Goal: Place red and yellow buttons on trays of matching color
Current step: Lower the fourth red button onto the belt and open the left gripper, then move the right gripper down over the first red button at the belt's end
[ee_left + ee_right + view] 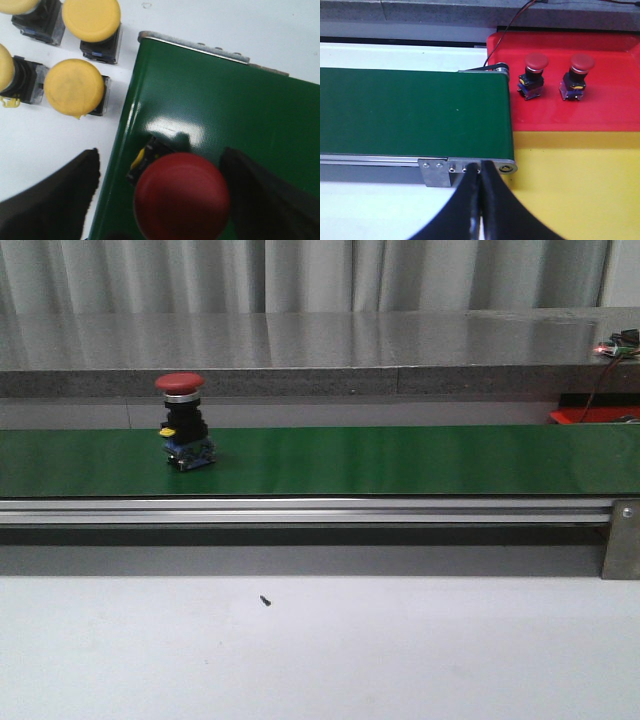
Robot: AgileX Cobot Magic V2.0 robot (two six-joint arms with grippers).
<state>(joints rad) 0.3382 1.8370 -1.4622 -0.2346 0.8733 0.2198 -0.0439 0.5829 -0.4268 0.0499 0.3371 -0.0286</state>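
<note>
A red button (180,383) with a black body stands upright on the green belt (400,460), towards its left end. In the left wrist view its red cap (181,195) sits between the fingers of my left gripper (160,151), which is open; the right finger (260,190) is close to the cap and the left finger (55,200) stands well apart. My right gripper (480,162) is shut and empty, over the belt's end bracket beside the yellow tray (580,185). The red tray (610,110) holds two red buttons (534,75) (577,76). Neither gripper shows in the front view.
Several yellow buttons (74,87) (91,19) stand on the white table (30,145) beside the belt's end. The belt's aluminium rail (300,510) runs along its front. A grey ledge (320,350) with wiring (615,345) lies behind the belt.
</note>
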